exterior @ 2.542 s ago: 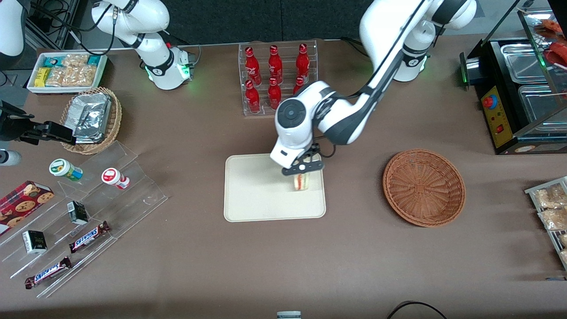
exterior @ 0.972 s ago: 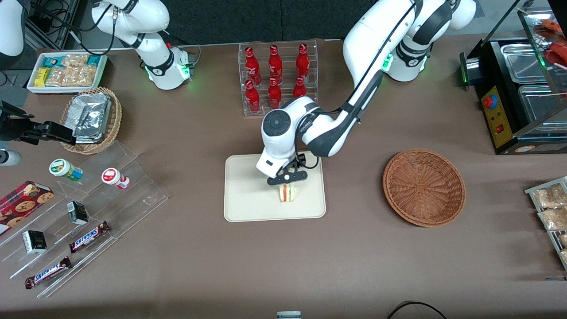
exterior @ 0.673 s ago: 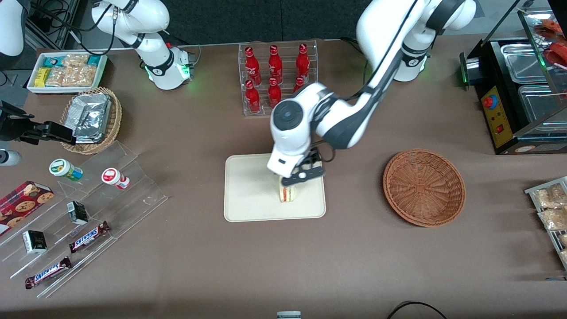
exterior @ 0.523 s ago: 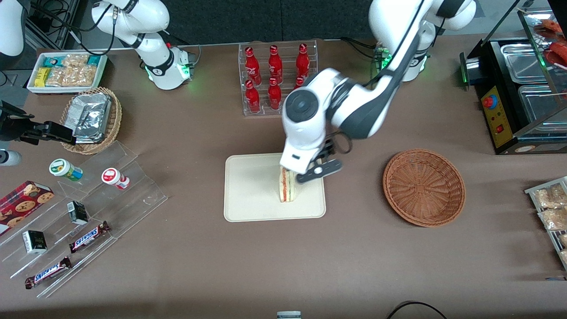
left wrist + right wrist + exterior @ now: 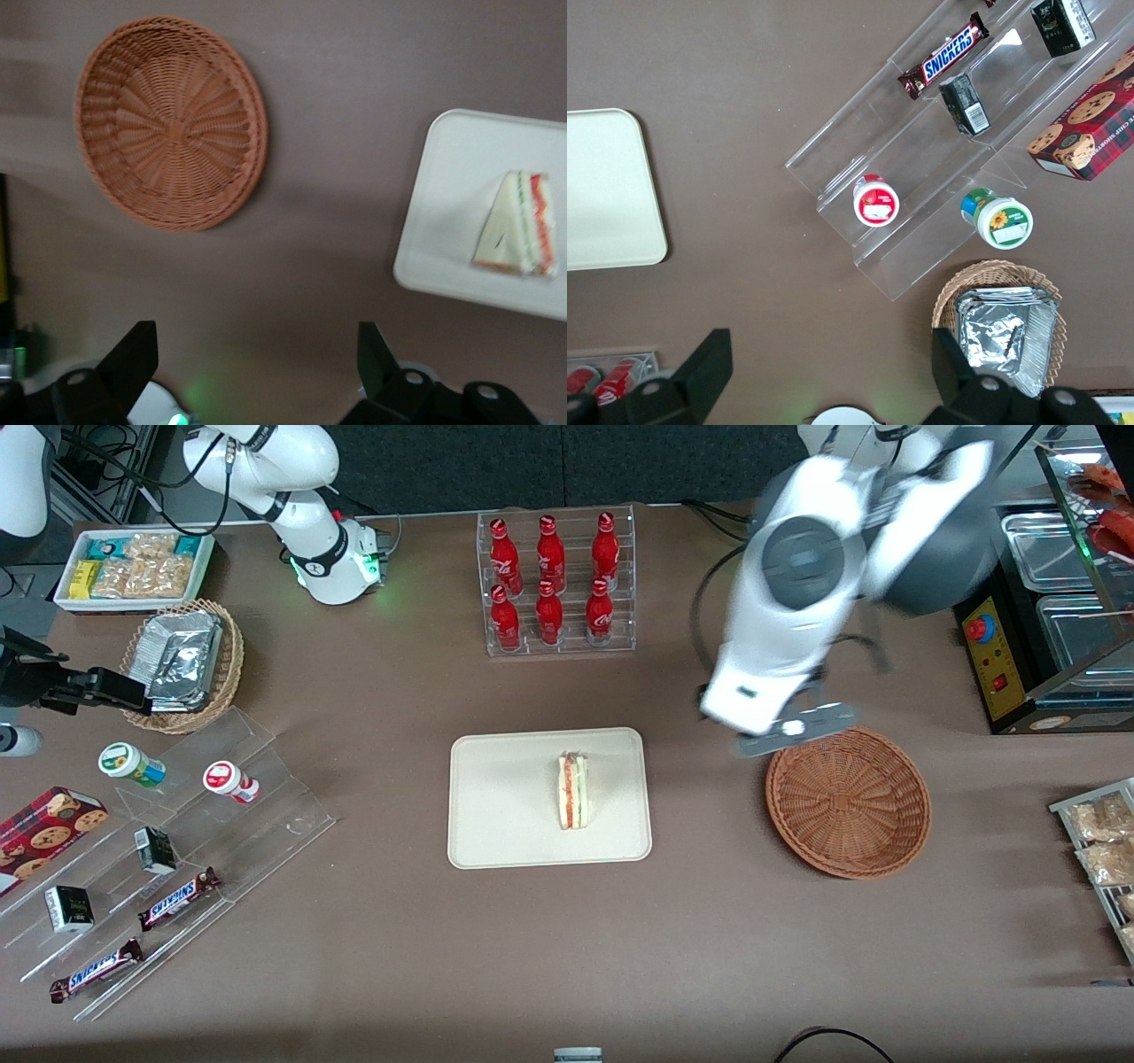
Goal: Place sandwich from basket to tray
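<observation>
The sandwich [image 5: 572,790] lies on the cream tray [image 5: 505,815], standing on one side with its red, orange and green filling edge up. It also shows in the left wrist view [image 5: 518,225] on the tray [image 5: 452,204]. The reddish-brown wicker basket [image 5: 848,800] holds nothing and also shows in the left wrist view [image 5: 170,122]. My left gripper [image 5: 795,731] is raised high above the table, over the basket's rim farthest from the front camera. Its fingers [image 5: 133,359] are spread wide and hold nothing.
A clear rack of red bottles [image 5: 554,583] stands farther from the front camera than the tray. A black food warmer [image 5: 1036,602] and a rack of snack packets [image 5: 1099,850] are at the working arm's end. Clear shelves with snacks [image 5: 159,850] and a tan foil-packet basket [image 5: 184,664] are toward the parked arm's end.
My gripper let go of the sandwich on the tray, rose, and swung away toward the working arm's end, to above the basket's rim. The sandwich stays on the tray.
</observation>
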Motion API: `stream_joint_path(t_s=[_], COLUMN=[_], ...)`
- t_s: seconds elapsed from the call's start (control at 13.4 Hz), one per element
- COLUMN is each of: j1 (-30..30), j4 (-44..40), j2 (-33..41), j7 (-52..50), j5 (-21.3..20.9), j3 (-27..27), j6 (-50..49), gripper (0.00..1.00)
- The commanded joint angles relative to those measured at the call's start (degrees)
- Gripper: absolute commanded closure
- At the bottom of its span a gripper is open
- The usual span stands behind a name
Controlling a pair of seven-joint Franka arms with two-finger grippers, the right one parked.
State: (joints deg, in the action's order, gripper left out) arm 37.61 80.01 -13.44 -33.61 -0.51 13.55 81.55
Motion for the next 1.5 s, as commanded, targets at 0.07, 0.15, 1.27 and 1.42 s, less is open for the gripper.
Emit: stream_joint_path(t_s=[0.07,0.15,1.27,1.42], j1=[0.62,0.62,-40.85,-40.26], j4=[5.14,5.94,5.24,5.24], j2=[8.07,9.47,11.16,11.16], j7=[13.89,16.54,34.58,34.32], j5=[1.21,1.21,1.74,1.04], j3=[7.53,9.55,-19.59,-19.52], j6=[-4.55,-4.55,-4.47,-4.55], gripper=[0.01,0.01,0.01,0.01])
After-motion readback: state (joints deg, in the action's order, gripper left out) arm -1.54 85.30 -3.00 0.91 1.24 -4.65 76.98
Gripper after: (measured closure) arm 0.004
